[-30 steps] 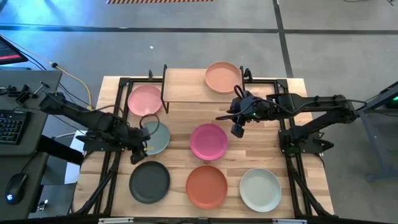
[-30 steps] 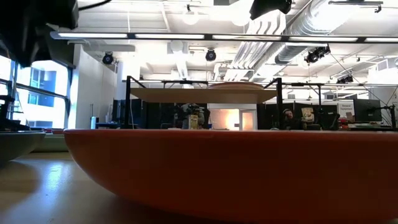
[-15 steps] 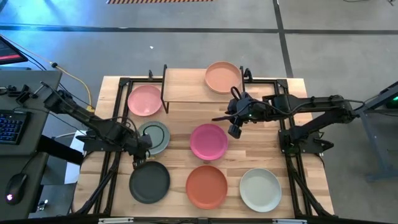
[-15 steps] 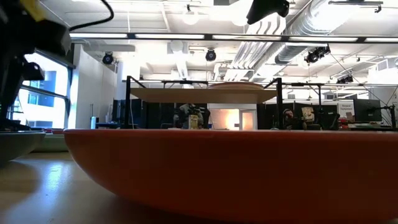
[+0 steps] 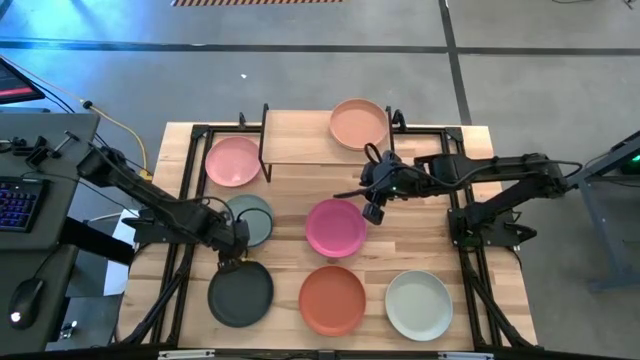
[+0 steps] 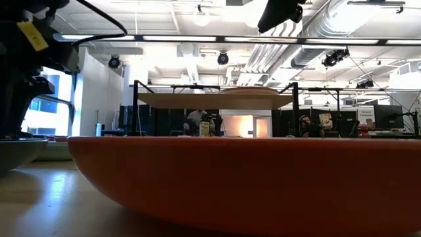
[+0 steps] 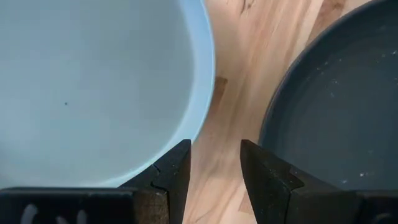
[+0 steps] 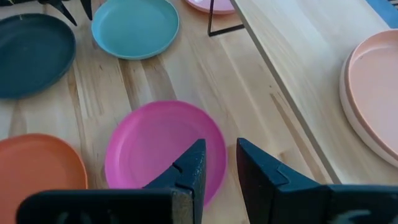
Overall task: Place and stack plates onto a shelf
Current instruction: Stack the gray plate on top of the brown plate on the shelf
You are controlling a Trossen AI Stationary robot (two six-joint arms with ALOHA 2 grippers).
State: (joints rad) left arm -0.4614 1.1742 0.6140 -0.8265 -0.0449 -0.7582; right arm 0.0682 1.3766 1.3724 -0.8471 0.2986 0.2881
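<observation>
Hovering low between the sage plate [image 5: 249, 220] and the charcoal plate [image 5: 240, 292], the left gripper [image 5: 236, 243] points down at the bare strip of table [image 5: 480, 255] that separates them, its fingers [image 7: 171, 171] apart with nothing between them; in the left wrist view the sage rim [image 7: 93, 87] lies just beside one finger and the charcoal rim [image 7: 336, 106] just beside the other, neither touched. The right gripper [image 5: 372, 204] hangs above the table at the far edge of the magenta plate [image 5: 335, 227], near the front of the shelf [image 5: 300, 140]; its fingers [image 8: 189, 171] stand a little apart and hold nothing, with the magenta plate [image 8: 163, 149] below them in the right wrist view. The shelf sits at the back of the table, and the peach plate [image 5: 359, 124] rests on its right end, with what looks like a second rim under it in the right wrist view [image 8: 373, 93]. The pink plate [image 5: 233, 161] lies on the table just left of the shelf's left end. Along the near edge, from left to right, lie the charcoal plate, the orange plate [image 5: 332, 299] and the pale plate [image 5: 419, 305]. In the low view the orange plate [image 6: 250, 178] fills the foreground, with the shelf [image 6: 210, 100] beyond it.
</observation>
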